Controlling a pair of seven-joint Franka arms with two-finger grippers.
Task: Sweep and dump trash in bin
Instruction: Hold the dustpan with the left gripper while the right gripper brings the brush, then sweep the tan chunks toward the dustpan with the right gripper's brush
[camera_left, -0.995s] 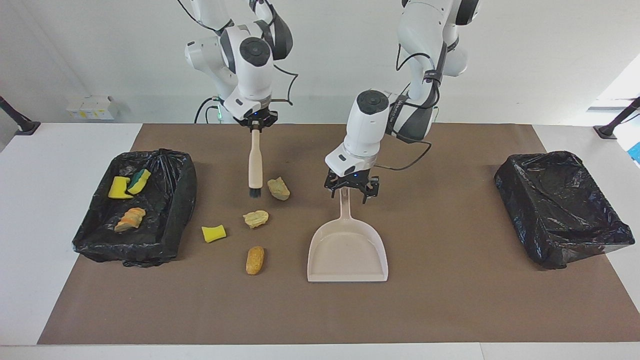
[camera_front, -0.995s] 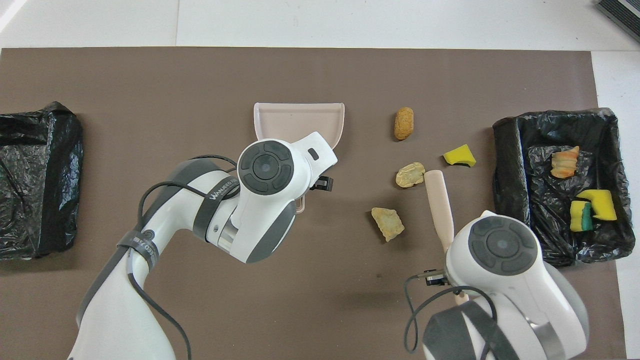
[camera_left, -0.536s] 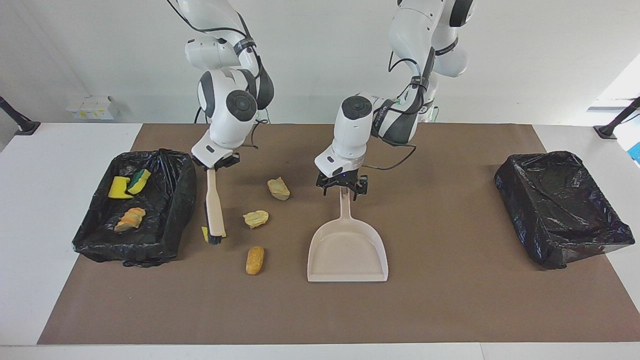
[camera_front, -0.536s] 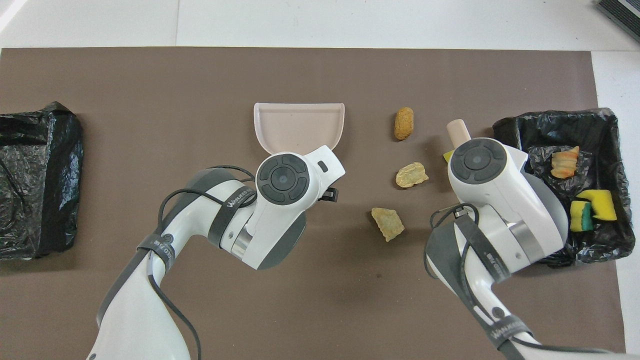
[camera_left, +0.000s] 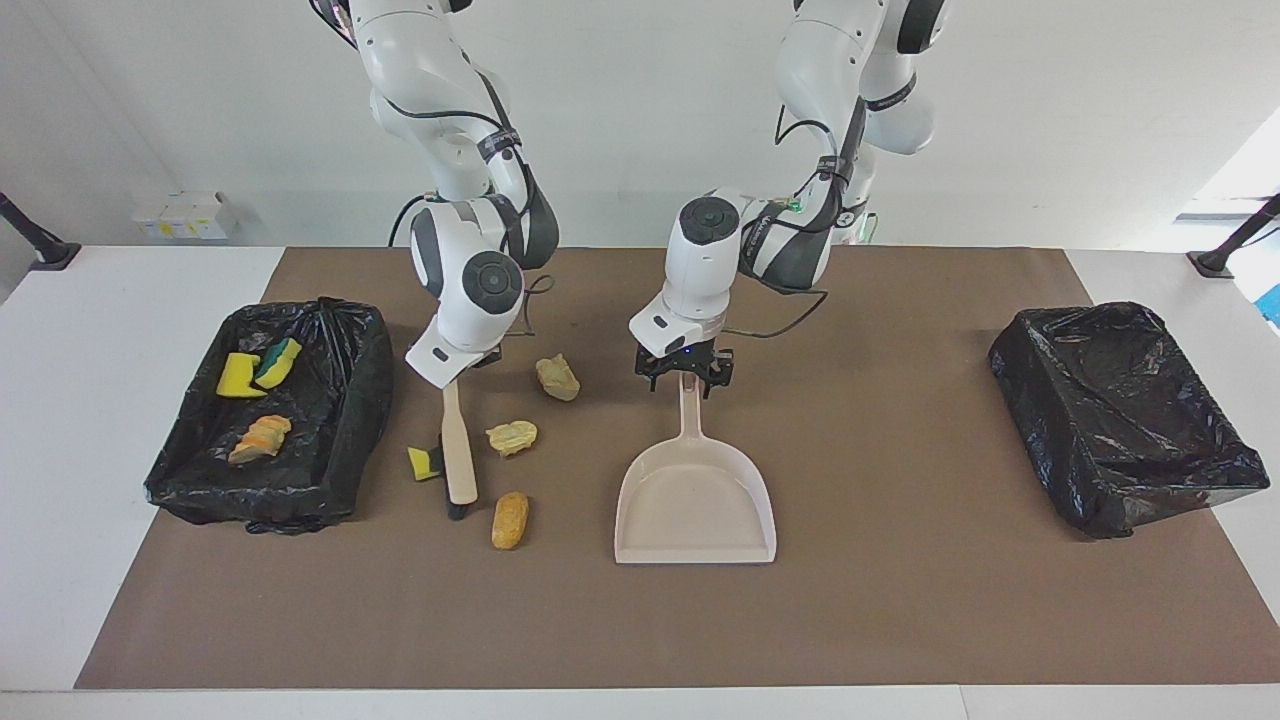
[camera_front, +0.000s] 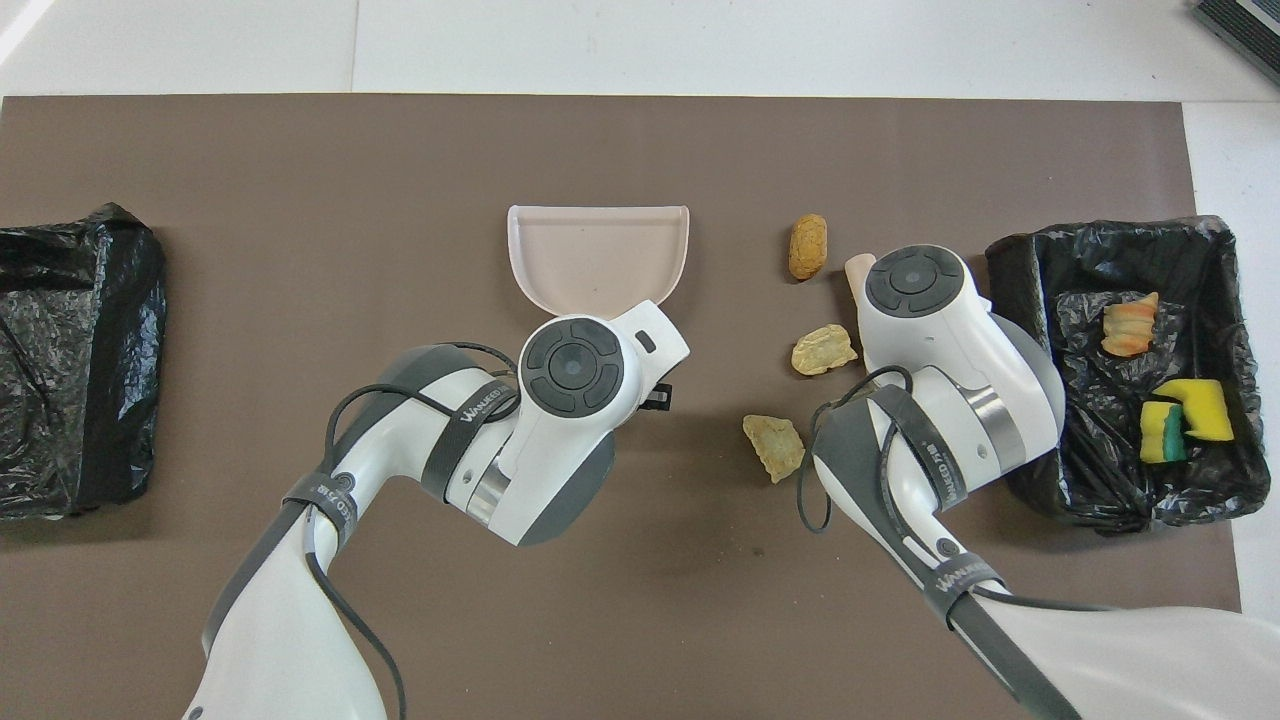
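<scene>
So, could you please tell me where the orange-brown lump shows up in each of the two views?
Facing view: the orange-brown lump lies low and left of centre, beside the dustpan.
Overhead view: it lies upper right of centre, again beside the dustpan.
Shared landmark: the dustpan's wide mouth, level with the lump in both.

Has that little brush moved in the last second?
Yes. The brush, held by the right gripper, has swung from beside the pale chunk toward the bin, and farther from the robots, by the yellow sponge piece.
</scene>
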